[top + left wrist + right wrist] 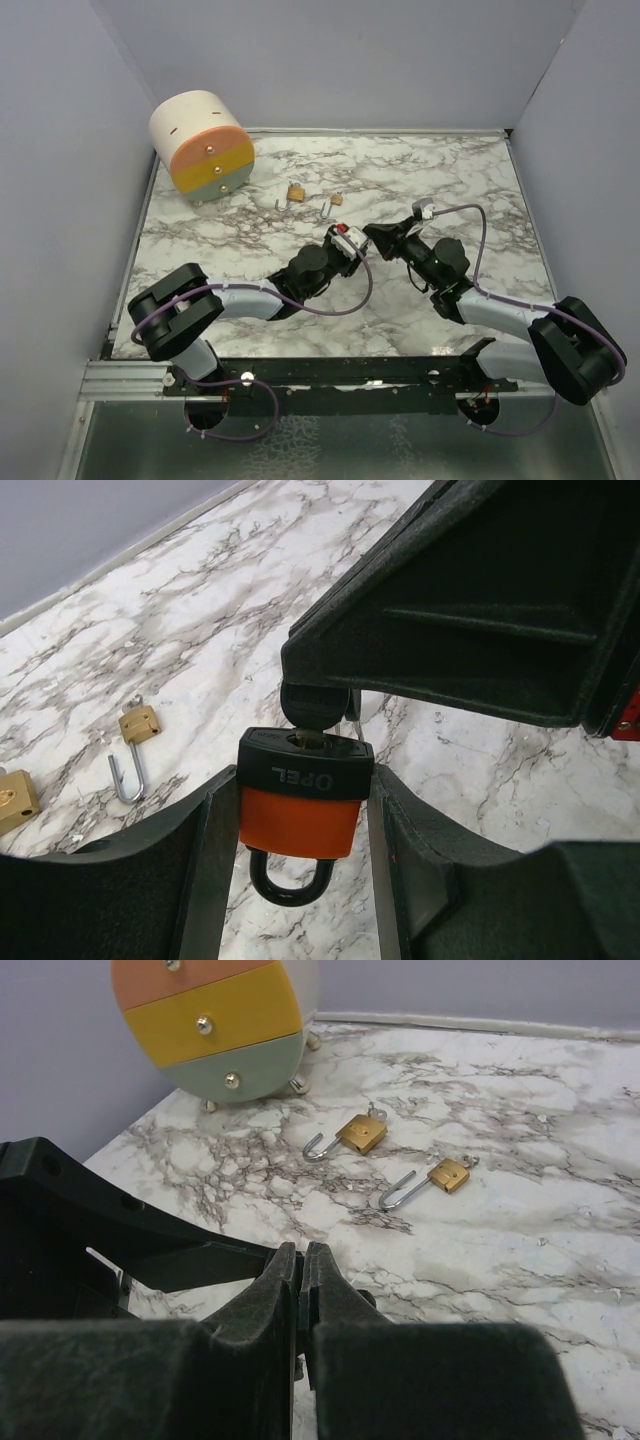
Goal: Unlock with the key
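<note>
Just twist the black-headed key [305,708] pinched in clenched right tool [302,1270] dead straight, bracing orange-and-black padlock [298,822] gripped by left tool [302,780].

Padlock [300,815]: smooth orange plastic body with slight sheen, matt black plastic cap with raised lettering, shackle coated smooth black. Key [312,708] head is dull black plastic. Left gripper's fingers [205,870] are matt black plastic, finely grained. Larger brass padlock [362,1133] and smaller brass padlock [448,1175] have satin bodies and bright steel shackles; table [440,170] is smooth, marble-patterned and faintly glossy.
</note>
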